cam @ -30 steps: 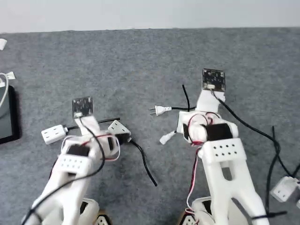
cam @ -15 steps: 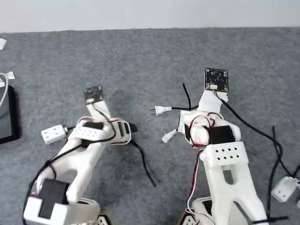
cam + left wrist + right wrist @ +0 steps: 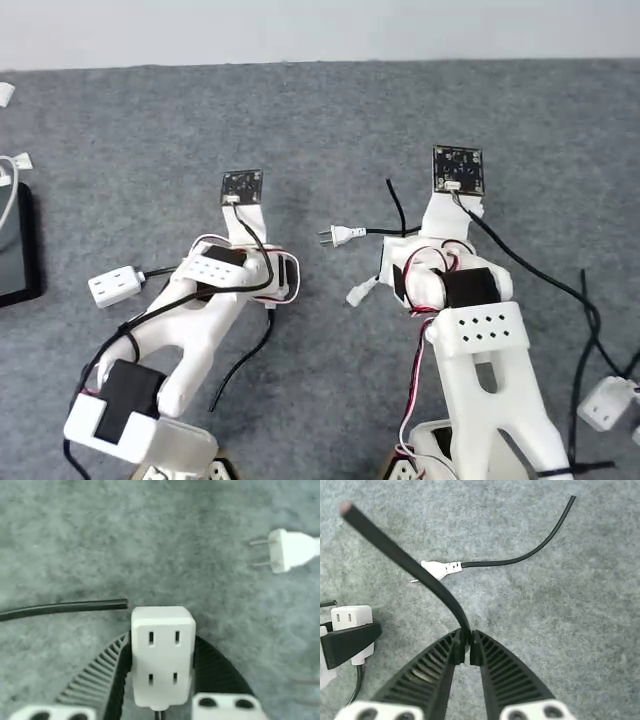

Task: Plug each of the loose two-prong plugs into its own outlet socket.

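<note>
One loose two-prong plug [image 3: 347, 236] lies flat on the grey carpet [image 3: 300, 130], near the left pincer [image 3: 162, 636], which grasps a white outlet block [image 3: 162, 662], while the right pincer [image 3: 466, 642] is clenched on a black cord [image 3: 405, 560].

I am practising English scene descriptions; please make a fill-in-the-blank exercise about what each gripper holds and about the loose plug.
The left gripper is shut on a white outlet socket whose face shows ____ pairs of slots.
The right gripper pinches a cable coloured ____.
The loose white plug lies on the carpet, and ____ gripper touches it.
Missing words: two; black; neither.
</note>
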